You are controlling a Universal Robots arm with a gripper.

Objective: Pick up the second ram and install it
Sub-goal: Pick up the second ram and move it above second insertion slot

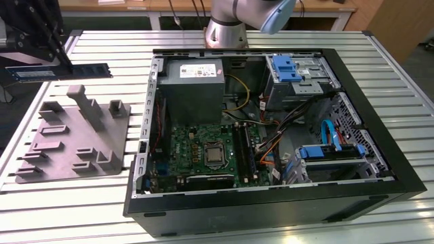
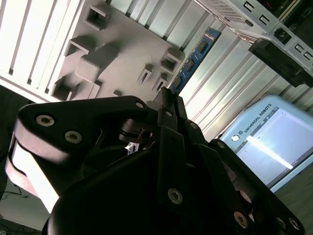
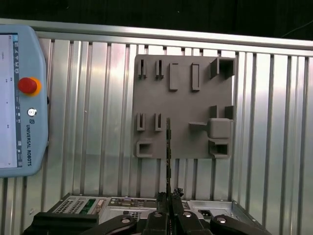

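In the exterior view the second ram (image 1: 95, 70), a slim dark board with a white label, hangs level in the air at the far left, above the table and beyond the grey fixture tray (image 1: 74, 137). My gripper (image 1: 66, 64) is shut on its upper edge. In the second wrist view the ram (image 2: 196, 53) sticks out past the gripper (image 2: 168, 100). The first wrist view has the ram (image 3: 168, 152) edge-on, rising from the gripper (image 3: 168, 196) over the tray (image 3: 190, 105). The motherboard's slot rails (image 1: 245, 148) lie inside the open computer case (image 1: 379, 152).
The case holds a grey power supply (image 1: 193, 84), blue drive cages (image 1: 291, 68) and loose cables (image 1: 271, 137). The arm's base (image 1: 227, 28) stands behind the case. A teach pendant (image 3: 19, 98) lies on the ribbed metal table (image 1: 81, 213) beside the tray.
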